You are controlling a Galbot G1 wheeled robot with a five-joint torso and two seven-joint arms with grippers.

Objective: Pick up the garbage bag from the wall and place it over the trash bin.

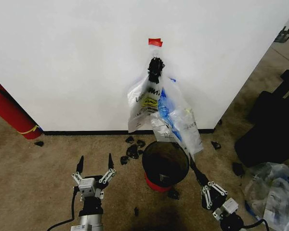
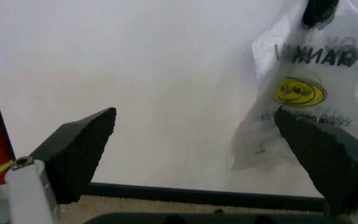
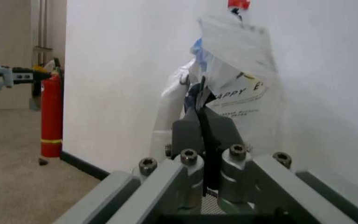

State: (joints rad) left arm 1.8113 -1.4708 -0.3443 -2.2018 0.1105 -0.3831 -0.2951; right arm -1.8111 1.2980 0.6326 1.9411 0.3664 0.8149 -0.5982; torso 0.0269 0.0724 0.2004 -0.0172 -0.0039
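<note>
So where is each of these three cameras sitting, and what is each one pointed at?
Head view: on the robot's head, looking forward and down at the wall, the hanging garbage bag and the trash bin; the left gripper, open, and right gripper show low.
Left wrist view: on the left arm, facing the wall between two spread fingers.
Right wrist view: on the right arm, facing the bag past closed fingers.
All three share the bag; a fire extinguisher shows in head and right wrist views.
</note>
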